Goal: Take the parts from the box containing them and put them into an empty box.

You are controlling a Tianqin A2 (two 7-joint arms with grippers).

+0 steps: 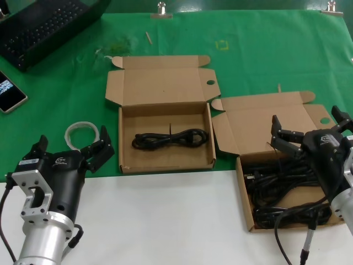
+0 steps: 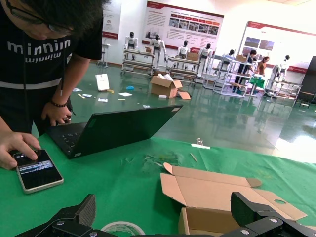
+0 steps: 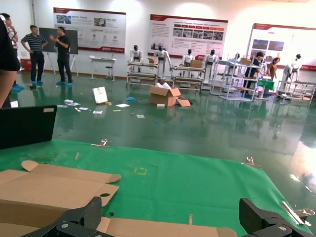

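Note:
Two brown mailer boxes lie open on the green cloth. The right box (image 1: 244, 194) holds a heap of black cable bundles (image 1: 280, 183). My right gripper (image 1: 306, 122) hovers open just above that heap, nothing between its fingers; the same gripper (image 3: 174, 223) looks over the box's raised lid (image 3: 163, 229). The middle box (image 1: 165, 164) holds one coiled black cable bundle (image 1: 171, 138). Open and empty, my left gripper (image 1: 71, 145) waits low at the near left, beside that box (image 2: 217, 197); its fingertips (image 2: 83, 212) frame the white ring.
A white coiled ring (image 1: 81, 132) lies just beyond the left gripper, also the ring (image 2: 122, 228). A black laptop (image 1: 47, 25) and a phone (image 1: 8, 91) sit at the far left, with a person (image 2: 39, 54) leaning over them. White table surface (image 1: 165, 221) runs along the near edge.

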